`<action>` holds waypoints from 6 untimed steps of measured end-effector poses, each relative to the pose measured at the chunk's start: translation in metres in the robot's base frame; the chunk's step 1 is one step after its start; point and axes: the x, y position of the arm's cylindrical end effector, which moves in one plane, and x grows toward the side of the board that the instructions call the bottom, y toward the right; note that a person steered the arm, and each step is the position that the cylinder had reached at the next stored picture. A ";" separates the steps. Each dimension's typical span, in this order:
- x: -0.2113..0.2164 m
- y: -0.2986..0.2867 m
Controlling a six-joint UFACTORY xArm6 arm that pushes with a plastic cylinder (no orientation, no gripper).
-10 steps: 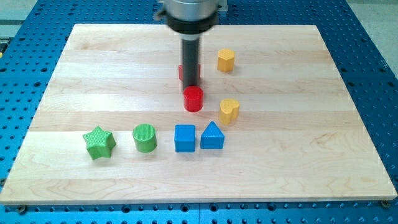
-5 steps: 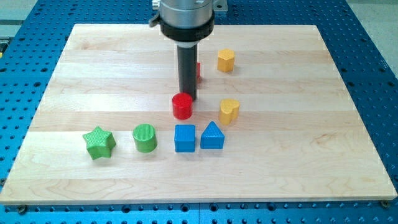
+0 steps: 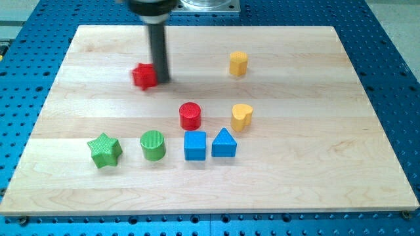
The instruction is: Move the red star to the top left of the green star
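Note:
The red star (image 3: pixel 144 76) lies in the upper left part of the wooden board. My tip (image 3: pixel 161 80) touches its right side. The green star (image 3: pixel 105 150) lies at the lower left, well below the red star and a little to its left. The rod runs up from the tip to the arm at the view's top.
A green cylinder (image 3: pixel 153 145) stands right of the green star. A red cylinder (image 3: pixel 190 115), a blue cube (image 3: pixel 195 145) and a blue triangle (image 3: pixel 224 143) lie near the middle. A yellow heart (image 3: pixel 241 116) and a yellow block (image 3: pixel 238 63) lie to the right.
My tip has swept left across the board's upper part, pushing the red star left with it. The red cylinder was nudged down and left earlier and now rests apart from the tip.

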 end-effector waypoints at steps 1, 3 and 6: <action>0.004 -0.061; 0.073 0.079; -0.006 0.207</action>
